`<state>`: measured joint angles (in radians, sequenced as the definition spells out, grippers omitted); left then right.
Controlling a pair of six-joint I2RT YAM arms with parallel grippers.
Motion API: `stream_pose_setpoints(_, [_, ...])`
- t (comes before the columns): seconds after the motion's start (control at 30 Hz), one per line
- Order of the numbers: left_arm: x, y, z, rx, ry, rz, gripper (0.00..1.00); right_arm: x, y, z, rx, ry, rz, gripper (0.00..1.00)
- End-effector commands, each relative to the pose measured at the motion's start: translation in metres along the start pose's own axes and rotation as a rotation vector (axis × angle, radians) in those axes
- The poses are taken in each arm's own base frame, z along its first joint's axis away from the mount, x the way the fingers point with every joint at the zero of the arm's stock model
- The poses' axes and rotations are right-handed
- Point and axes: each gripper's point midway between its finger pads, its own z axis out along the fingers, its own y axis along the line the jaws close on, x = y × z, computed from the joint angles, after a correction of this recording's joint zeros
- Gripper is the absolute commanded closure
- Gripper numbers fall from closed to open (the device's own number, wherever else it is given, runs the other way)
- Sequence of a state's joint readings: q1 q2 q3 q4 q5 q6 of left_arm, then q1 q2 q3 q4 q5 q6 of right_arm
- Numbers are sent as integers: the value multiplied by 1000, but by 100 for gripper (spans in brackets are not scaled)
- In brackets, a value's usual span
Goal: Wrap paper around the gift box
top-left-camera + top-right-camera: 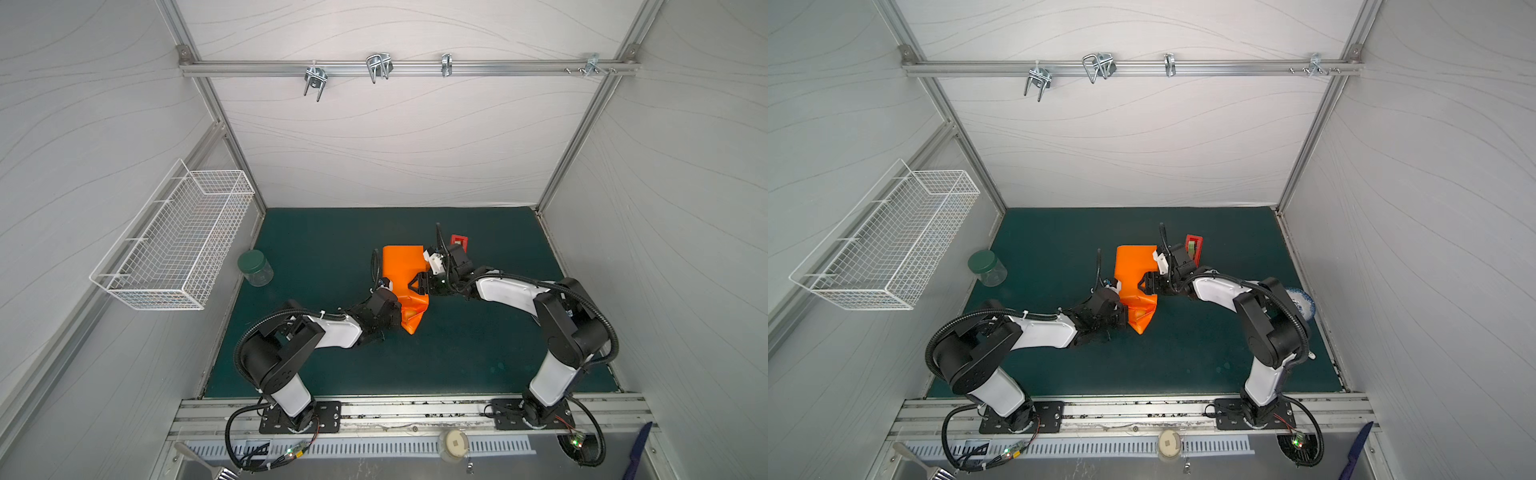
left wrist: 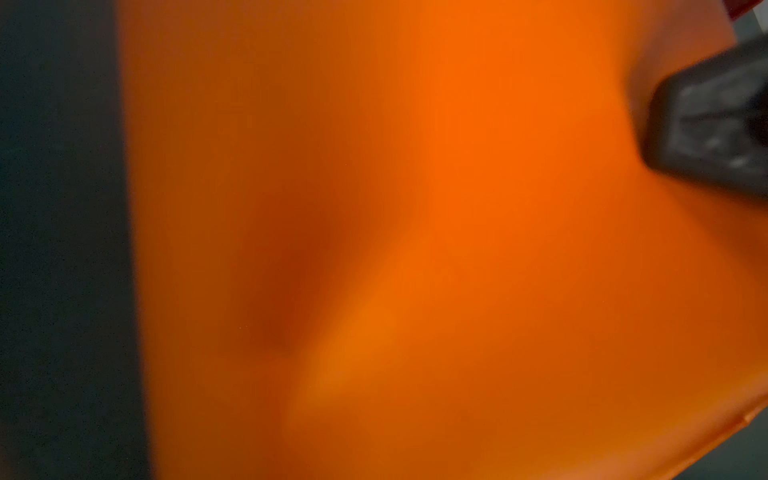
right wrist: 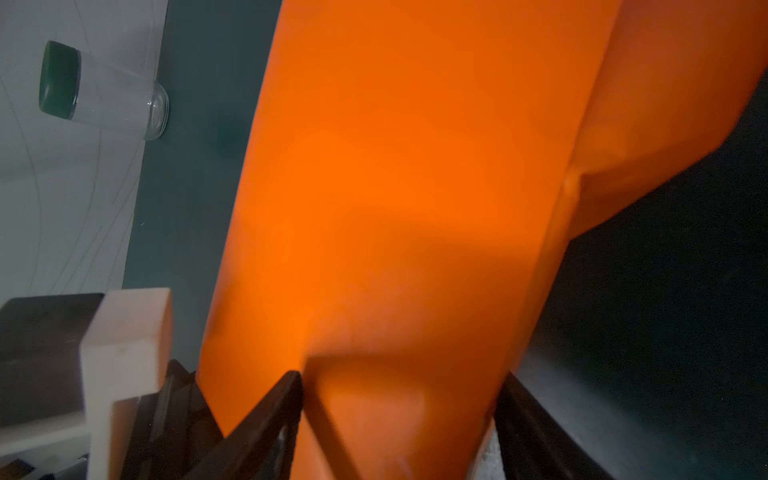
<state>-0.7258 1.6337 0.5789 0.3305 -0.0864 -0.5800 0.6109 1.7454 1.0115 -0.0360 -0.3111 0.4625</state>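
Top views: jar (image 1: 255,268) far left, tape dispenser (image 1: 1194,246) behind right gripper (image 1: 419,285), spread wide on the paper (image 1: 402,274); left gripper (image 1: 397,316) shut at its near end.

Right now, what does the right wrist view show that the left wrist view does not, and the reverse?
Only the right wrist view shows the jar with its green lid, the grey wall beside it, and the right gripper with its jaws spread on either side of the paper. Only the left wrist view shows a blurred black finger against the paper and a red sliver at the frame corner, too small to identify. Both show the orange paper filling most of the frame and the dark green mat. Neither shows the box.
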Motion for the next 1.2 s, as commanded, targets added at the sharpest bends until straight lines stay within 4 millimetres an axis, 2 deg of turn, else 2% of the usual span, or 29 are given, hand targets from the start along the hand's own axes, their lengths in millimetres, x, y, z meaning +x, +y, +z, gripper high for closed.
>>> stream_pose_setpoints(0.0, [16, 7, 5, -16, 27, -7, 92, 32, -14, 10, 58, 110, 10, 28])
stream_pose_setpoints(0.17, [32, 1, -3, 3, 49, 3, 89, 31, -14, 9, 60, 106, 9, 28])
stream_pose_setpoints(0.3, [31, -1, -12, 18, 48, -11, 83, 26, -11, 6, 58, 95, 3, 28])
stream_pose_setpoints(0.5, [11, -6, -38, 32, 4, 0, 69, 3, 0, -8, 51, 52, -20, 24])
stream_pose_setpoints(0.73, [-24, 4, -83, 27, -56, -44, 55, -32, 19, -48, 57, -53, -66, 17])
stream_pose_setpoints(0.83, [-44, 10, -104, 20, -104, -68, 47, -34, 24, -69, 68, -91, -80, 15])
stream_pose_setpoints(0.9, [-57, 14, -113, 16, -112, -91, 42, -25, 25, -79, 75, -99, -80, 15])
stream_pose_setpoints(1.0, [-77, 15, -117, 24, -113, -113, 39, 5, 22, -85, 76, -84, -62, 18])
stream_pose_setpoints(1.17, [-103, 8, -96, 33, -97, -106, 34, 62, 30, -78, 70, -46, -67, 32])
